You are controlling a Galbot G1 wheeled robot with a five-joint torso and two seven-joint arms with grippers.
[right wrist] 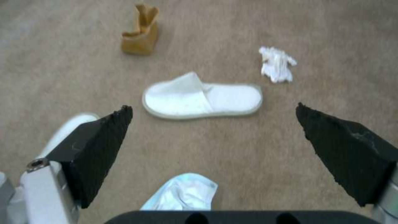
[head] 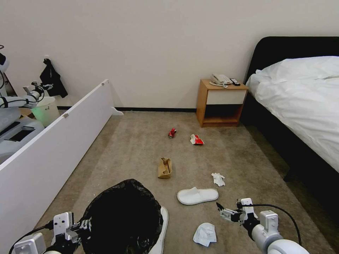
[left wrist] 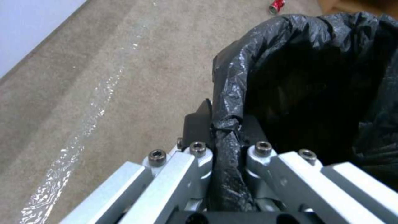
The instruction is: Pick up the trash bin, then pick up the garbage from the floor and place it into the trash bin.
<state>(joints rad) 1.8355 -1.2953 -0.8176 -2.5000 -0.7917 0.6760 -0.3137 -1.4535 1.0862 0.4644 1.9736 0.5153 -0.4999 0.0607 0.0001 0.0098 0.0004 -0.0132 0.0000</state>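
left gripper [left wrist: 226, 124] clenches the trash bin [head: 122, 215] rim; right gripper [right wrist: 213, 124] hangs released above bare floor [right wrist: 232, 149] beside a slipper [right wrist: 203, 99].

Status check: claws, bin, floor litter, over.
Left claw shut on trash bin rim, bag pinched. Right claw open, above the floor, white slipper ahead, face mask just below. Nothing blocking the slipper.

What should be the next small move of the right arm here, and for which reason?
Probably lower the right tool onto the pale face mask, the nearest litter. Its jaws are open and empty above the floor, and the mask lies just below them in the right wrist view. The left tool already clamps the rim of the trash bin, so the bin is ready.
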